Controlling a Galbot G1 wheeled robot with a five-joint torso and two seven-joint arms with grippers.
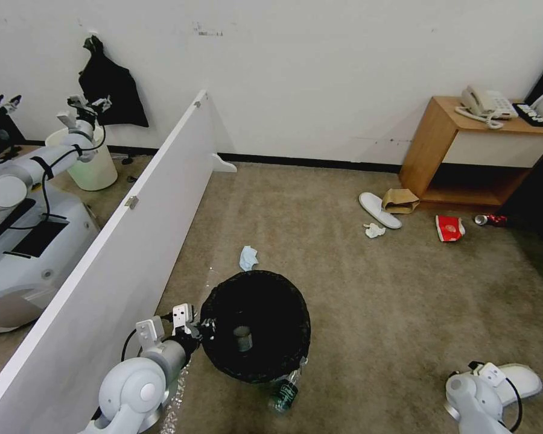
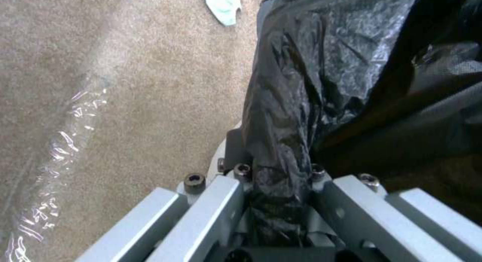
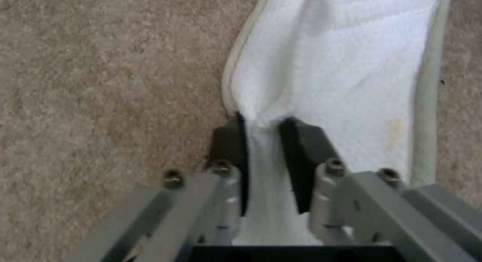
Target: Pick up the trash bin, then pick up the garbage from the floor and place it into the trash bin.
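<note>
Lower right, the right claw pinches a white slipper; the trash bin, rim clamped by the left claw, stands leftward, lower centre.

The head camera looks forward and down from high up across the carpet, with the bin near its lower edge. The left wrist camera sits very close against the bin, looking along the left gripper at its bag. The right wrist camera looks closely down at a slipper, which the head view shows right of the bin.
</note>
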